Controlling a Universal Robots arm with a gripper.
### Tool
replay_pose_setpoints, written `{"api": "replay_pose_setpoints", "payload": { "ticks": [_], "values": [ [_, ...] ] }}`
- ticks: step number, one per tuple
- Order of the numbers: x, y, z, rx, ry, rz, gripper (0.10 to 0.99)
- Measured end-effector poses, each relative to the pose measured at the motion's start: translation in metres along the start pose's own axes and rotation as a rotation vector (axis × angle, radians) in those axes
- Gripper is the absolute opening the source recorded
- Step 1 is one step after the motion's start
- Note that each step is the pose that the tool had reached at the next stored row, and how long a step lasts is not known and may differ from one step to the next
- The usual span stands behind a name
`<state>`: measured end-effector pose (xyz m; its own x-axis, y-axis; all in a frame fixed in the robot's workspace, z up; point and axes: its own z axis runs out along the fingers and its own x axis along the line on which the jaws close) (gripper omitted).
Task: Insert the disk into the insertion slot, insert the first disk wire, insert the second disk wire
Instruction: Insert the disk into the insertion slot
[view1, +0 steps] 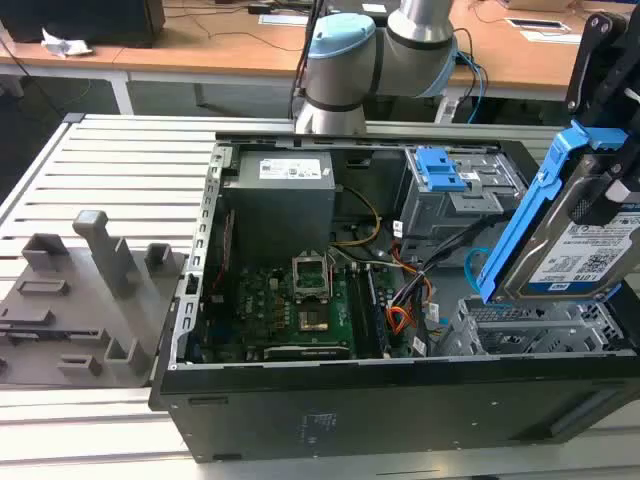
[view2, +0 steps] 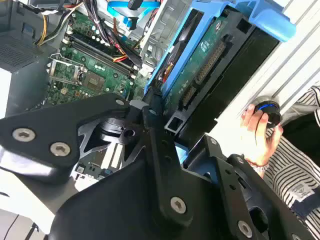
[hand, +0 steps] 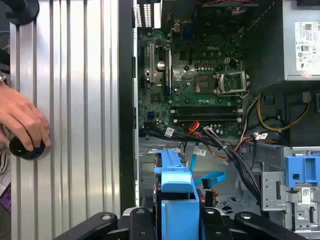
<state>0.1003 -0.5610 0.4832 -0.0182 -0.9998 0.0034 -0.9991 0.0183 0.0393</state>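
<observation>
The disk (view1: 585, 250), silver with a white label in a bright blue bracket, hangs tilted over the open computer case at the exterior view's right. My gripper (view1: 603, 200) is shut on it, black fingers clamping the bracket (hand: 175, 197) from both sides. The disk's lower edge sits just above the insertion slot (view1: 530, 325), a grey perforated bay. In the second wrist view the disk's (view2: 210, 55) green circuit side faces the camera beyond my gripper (view2: 157, 117). The first disk wire (view1: 400, 318), an orange-red bundle, and the second disk wire (view1: 476, 265), light blue, lie loose inside the case.
A taller grey cage with blue latch tabs (view1: 440, 170) stands behind the slot. The power supply (view1: 280, 200) and motherboard (view1: 300, 300) take up the case's left part. Grey fixture blocks (view1: 90, 290) sit on the slatted table. A person's hand (hand: 22, 122) rests on a black knob beside the case.
</observation>
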Motion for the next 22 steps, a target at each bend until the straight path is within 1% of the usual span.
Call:
{"api": "replay_pose_setpoints", "payload": {
  "ticks": [3, 6, 9, 12, 13, 14, 16, 18, 20, 22],
  "values": [
    [0.0000, -0.0002, 0.0038, 0.000, 0.0000, 0.000, 0.365],
    [-0.0001, -0.0004, 0.0111, 0.000, 0.0001, 0.000, 0.365],
    [-0.0001, -0.0006, 0.0152, 0.000, 0.0000, 0.000, 0.365],
    [-0.0001, -0.0008, 0.0215, 0.000, 0.0000, 0.000, 0.365],
    [-0.0001, -0.0012, 0.0234, 0.000, 0.0000, 0.000, 0.365],
    [-0.0007, -0.0034, 0.0262, 0.000, -0.0001, 0.000, 0.365],
    [-0.0079, -0.0116, 0.0289, 0.000, 0.0001, 0.000, 0.365],
    [-0.0102, -0.0125, 0.0312, 0.000, 0.0000, 0.000, 0.365],
    [-0.0125, -0.0131, 0.0380, -0.001, -0.0001, 0.000, 0.365],
    [-0.0138, -0.0139, 0.0396, -0.001, 0.0001, 0.000, 0.365]
  ]
}}
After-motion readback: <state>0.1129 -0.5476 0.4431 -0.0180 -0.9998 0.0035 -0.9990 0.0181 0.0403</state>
